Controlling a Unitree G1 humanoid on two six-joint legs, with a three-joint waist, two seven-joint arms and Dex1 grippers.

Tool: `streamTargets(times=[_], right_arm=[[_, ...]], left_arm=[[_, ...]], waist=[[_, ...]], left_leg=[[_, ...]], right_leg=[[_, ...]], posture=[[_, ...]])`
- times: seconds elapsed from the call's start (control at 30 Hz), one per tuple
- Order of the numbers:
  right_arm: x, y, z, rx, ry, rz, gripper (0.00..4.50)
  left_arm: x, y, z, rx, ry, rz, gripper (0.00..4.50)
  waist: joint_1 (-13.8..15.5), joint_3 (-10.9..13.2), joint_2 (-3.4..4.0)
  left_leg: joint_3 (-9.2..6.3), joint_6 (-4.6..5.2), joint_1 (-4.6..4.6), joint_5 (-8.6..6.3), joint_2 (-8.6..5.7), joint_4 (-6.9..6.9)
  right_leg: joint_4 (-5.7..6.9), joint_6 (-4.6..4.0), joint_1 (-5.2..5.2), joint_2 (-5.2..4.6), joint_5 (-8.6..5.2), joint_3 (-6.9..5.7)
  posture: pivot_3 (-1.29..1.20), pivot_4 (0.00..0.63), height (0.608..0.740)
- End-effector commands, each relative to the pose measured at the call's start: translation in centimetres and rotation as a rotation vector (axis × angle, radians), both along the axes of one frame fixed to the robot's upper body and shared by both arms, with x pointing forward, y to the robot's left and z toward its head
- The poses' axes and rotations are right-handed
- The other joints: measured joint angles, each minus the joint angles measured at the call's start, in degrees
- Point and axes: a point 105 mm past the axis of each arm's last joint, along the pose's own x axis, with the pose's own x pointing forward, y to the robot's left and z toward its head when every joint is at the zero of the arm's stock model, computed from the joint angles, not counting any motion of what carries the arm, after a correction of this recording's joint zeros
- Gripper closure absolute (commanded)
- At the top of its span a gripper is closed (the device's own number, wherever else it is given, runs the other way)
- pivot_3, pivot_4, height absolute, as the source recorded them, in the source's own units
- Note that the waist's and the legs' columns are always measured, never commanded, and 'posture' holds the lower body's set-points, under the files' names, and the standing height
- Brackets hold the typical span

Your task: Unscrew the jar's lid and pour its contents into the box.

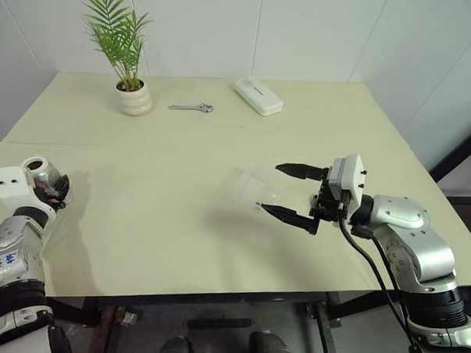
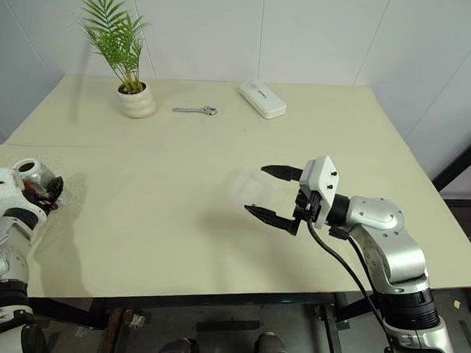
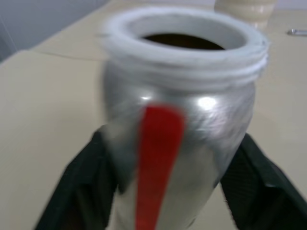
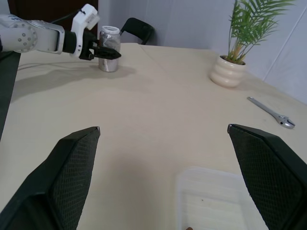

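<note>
Currently the left end effector point(image 4: 106, 51) sits at the near-left edge of the surface point(image 1: 189, 159) with the jar point(image 3: 180, 124) between its fingers point(image 3: 261, 182); fingers flank the silvery side with the red stripe, can't tell if they actually clamp it. Jar is upright on the surface, mouth uncovered, dark inside. Right end effector point(image 1: 286, 192) is wide open, holding nothing, pointing toward the robot's left. The box point(image 4: 218, 201) lies on the surface just ahead of and below its fingertips, clear, with a tiny dark bit inside. Far beyond both: plant pot point(image 1: 134, 97), wrench point(image 1: 191, 107), white case point(image 1: 258, 95).
</note>
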Motion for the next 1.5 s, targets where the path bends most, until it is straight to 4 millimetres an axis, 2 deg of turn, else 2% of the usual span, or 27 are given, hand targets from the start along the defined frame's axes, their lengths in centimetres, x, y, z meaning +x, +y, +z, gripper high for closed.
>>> streamTargets(times=[0.03,0.1,0.2,0.37,0.53,0.6,0.7,0.8,0.83,0.9,0.93,1.0,1.1,1.23,1.37,1.5], right_arm=[[-0.5,0.2,0.8,0.002,-0.036,0.022,0.00],[-0.6,0.2,0.8,0.000,-0.034,0.023,0.00],[-0.6,0.0,0.6,-0.005,-0.026,0.023,0.00],[-0.8,-0.3,0.5,-0.008,-0.017,0.024,0.00],[-0.8,-0.9,0.2,-0.023,-0.004,0.025,0.00],[-0.7,-1.1,0.0,-0.035,0.002,0.029,0.00],[-0.6,-1.6,0.1,-0.027,0.005,0.036,0.00],[-0.1,-2.6,-0.1,-0.045,0.003,0.016,0.00],[0.4,-3.1,-0.1,-0.044,0.015,-0.006,0.00],[1.1,-3.9,-0.2,-0.056,0.012,-0.033,0.00],[1.2,-4.1,-0.3,-0.080,0.005,-0.031,0.00],[1.5,-4.2,-0.2,-0.084,-0.006,-0.028,0.00],[1.9,-4.3,0.1,-0.076,-0.018,-0.027,0.00],[2.0,-5.0,-0.1,-0.127,-0.028,-0.022,0.00],[0.9,-5.0,0.0,-0.140,-0.033,-0.008,0.00],[0.7,-5.9,-0.5,-0.159,-0.018,-0.029,0.00]], left_arm=[[-0.6,0.2,0.6,0.043,-0.014,0.006,0.17],[-0.9,0.2,0.4,0.059,-0.001,0.006,0.04],[-2.5,0.5,-0.4,0.116,0.035,0.008,0.04],[-4.7,0.2,-0.7,0.168,0.077,-0.040,0.04],[-8.1,-0.2,-1.3,0.236,0.168,-0.093,0.04],[-9.5,0.0,-1.4,0.211,0.177,-0.103,0.04],[-10.9,-0.1,-1.2,0.287,0.229,-0.161,0.04],[-10.9,-2.3,-0.3,0.455,0.254,-0.311,0.04],[-10.6,-4.4,0.9,0.515,0.204,-0.431,0.04],[-10.4,-7.1,2.5,0.583,0.113,-0.578,0.04],[-10.3,-8.8,3.3,0.603,0.066,-0.669,0.04],[-10.3,-11.0,4.2,0.639,0.031,-0.798,0.04],[-10.1,-13.7,5.7,0.666,-0.019,-0.960,0.04],[-9.2,-15.7,6.3,0.681,-0.046,-1.060,0.04],[-8.0,-15.7,6.6,0.687,-0.053,-1.082,0.04],[-7.3,-15.8,7.1,0.700,-0.056,-1.100,0.04]], waist=[[-0.1,0.0,0.00],[-0.4,0.0,0.00],[-0.8,0.0,0.00],[-1.2,0.0,-0.03],[-1.5,-0.1,-0.11],[-1.5,-0.1,-0.11],[-1.5,-0.1,-0.14],[-1.4,-0.1,-0.15],[-1.3,-0.1,-0.16],[-1.0,-0.1,-0.17],[-1.0,-0.1,-0.16],[-1.2,-0.1,-0.15],[-1.6,-0.1,-0.15],[-2.2,0.0,-0.05],[-2.5,0.0,-0.01],[-2.8,0.0,-0.02]], left_leg=[[0.00,0.00,-0.01,-0.01,0.00,-0.01],[0.02,0.00,0.00,-0.01,0.00,-0.05],[0.02,0.00,0.00,-0.01,0.02,-0.16],[0.05,-0.01,0.00,-0.02,0.04,-0.33],[0.08,-0.02,0.04,-0.02,0.04,-0.41],[0.10,-0.02,0.09,-0.02,0.04,-0.55],[0.11,-0.03,0.15,-0.02,0.06,-0.70],[0.10,-0.04,0.15,-0.03,0.06,-0.75],[0.10,-0.05,0.14,-0.03,0.06,-0.75],[0.13,-0.05,0.11,-0.04,0.04,-0.74],[0.15,-0.04,0.07,-0.03,0.05,-0.75],[0.31,0.02,0.04,-0.02,0.05,-0.80],[0.43,0.07,0.04,-0.06,0.09,-0.81],[0.43,0.06,0.07,-0.07,0.16,-0.88],[0.43,0.07,0.05,-0.08,0.16,-0.85],[0.43,0.09,0.05,-0.09,0.16,-0.82]], right_leg=[[-0.01,0.00,-0.01,0.00,0.00,0.00],[-0.03,-0.01,-0.02,0.00,0.00,0.00],[-0.08,-0.03,-0.04,-0.01,-0.02,0.00],[-0.14,-0.10,-0.10,-0.02,-0.05,-0.01],[-0.20,-0.15,-0.10,-0.08,-0.08,-0.01],[-0.26,-0.19,-0.10,-0.09,-0.10,-0.01],[-0.29,-0.28,-0.13,-0.08,-0.15,-0.03],[-0.42,-0.66,-0.13,-0.09,-0.36,-0.06],[-0.45,-0.68,-0.12,-0.10,-0.37,-0.06],[-0.60,-0.83,-0.08,-0.16,-0.40,-0.06],[-0.79,-1.23,-0.05,-0.18,-0.48,-0.08],[-1.03,-1.36,-0.03,-0.24,-0.34,-0.08],[-1.04,-1.09,-0.08,-0.20,-0.18,-0.02],[-0.99,-0.47,-0.12,-0.08,0.11,-0.02],[-0.98,-0.34,-0.14,-0.07,0.11,-0.02],[-0.98,-0.31,-0.13,-0.07,0.12,-0.01]], posture=[[0.00,0.150,0.740],[0.00,0.150,0.740],[0.00,0.150,0.740],[0.00,0.150,0.740],[0.00,0.150,0.740],[0.00,0.150,0.740],[0.00,0.150,0.740],[0.00,0.150,0.740],[0.00,0.150,0.740],[0.00,0.150,0.740],[0.00,0.150,0.740],[0.00,0.150,0.740],[0.00,0.150,0.740],[0.00,0.150,0.740],[0.00,0.150,0.740],[0.00,0.150,0.740]])
